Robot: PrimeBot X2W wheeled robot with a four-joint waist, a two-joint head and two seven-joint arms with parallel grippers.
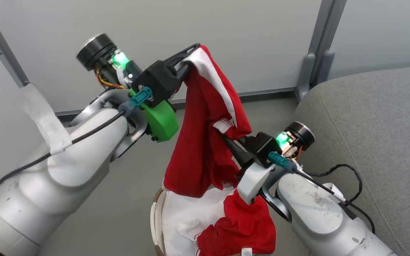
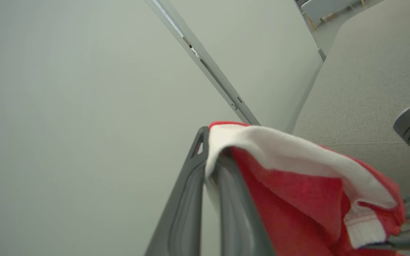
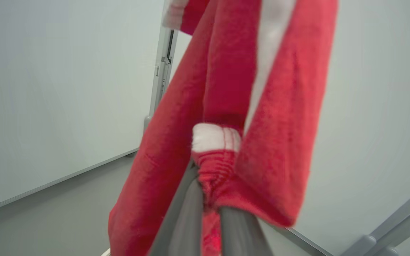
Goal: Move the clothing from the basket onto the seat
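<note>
My left gripper (image 1: 190, 57) pinches the white-trimmed top edge of the red clothing (image 1: 198, 153) hanging above the basket (image 1: 154, 213), my right gripper (image 1: 225, 137) clamps its striped cuff lower down, and this light, limp fabric should hold best by such thick hems.

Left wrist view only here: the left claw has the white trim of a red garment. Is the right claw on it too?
Observer: Yes. The right claw is shut on the ribbed cuff of the same red garment, lower than the left claw.
Operator: Basket empty?
Observer: No. Another red piece lies in the basket, beside white fabric.
Operator: Is the held garment clear of the basket?
Observer: Can't tell. In the head view its lower end hangs right over that white fabric.
</note>
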